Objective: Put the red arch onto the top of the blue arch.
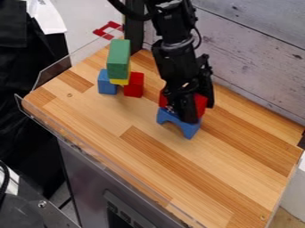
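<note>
Wood counter point(107, 118); block stack point(118, 58); tool point(188, 112) partly hides red arch point(201, 105).

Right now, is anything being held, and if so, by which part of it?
That can't be told: the gripper covers the middle of the red arch, over the blue arch, hiding any hold there.

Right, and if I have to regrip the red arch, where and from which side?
I'd come from above and grip the middle of the red arch, closing across its thickness. Its ends show on both sides of the end effector, so its length runs crosswise there. It sits on the blue arch, so keep the grip high, clear of that one.
</note>
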`<state>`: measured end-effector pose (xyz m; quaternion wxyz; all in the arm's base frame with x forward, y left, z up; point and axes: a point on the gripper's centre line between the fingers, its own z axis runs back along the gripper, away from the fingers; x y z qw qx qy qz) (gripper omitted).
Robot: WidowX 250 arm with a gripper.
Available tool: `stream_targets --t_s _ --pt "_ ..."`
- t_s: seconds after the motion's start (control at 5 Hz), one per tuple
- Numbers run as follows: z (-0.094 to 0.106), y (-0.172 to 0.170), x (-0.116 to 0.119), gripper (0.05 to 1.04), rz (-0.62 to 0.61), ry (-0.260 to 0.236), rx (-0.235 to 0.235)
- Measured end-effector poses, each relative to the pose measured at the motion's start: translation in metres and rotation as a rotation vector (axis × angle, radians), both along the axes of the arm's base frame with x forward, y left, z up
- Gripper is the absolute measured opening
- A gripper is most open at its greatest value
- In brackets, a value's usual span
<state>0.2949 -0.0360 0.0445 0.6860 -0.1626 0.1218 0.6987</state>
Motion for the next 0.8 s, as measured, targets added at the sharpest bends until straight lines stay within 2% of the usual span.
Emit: stream_targets --t_s 0.2,0.4,0.6,0.8 --pt "-0.010 -0.002 -0.005 0.930 -0.039 0.034 -0.020" --pt "-0.010 -0.001 -0.004 1.005 -0.042 0.029 -0.018" --pt "-0.007 0.000 -0.005 1.001 -0.042 0.018 -0.008" --pt "0.021 0.003 -0.012 1.001 -0.053 -0.027 0.055"
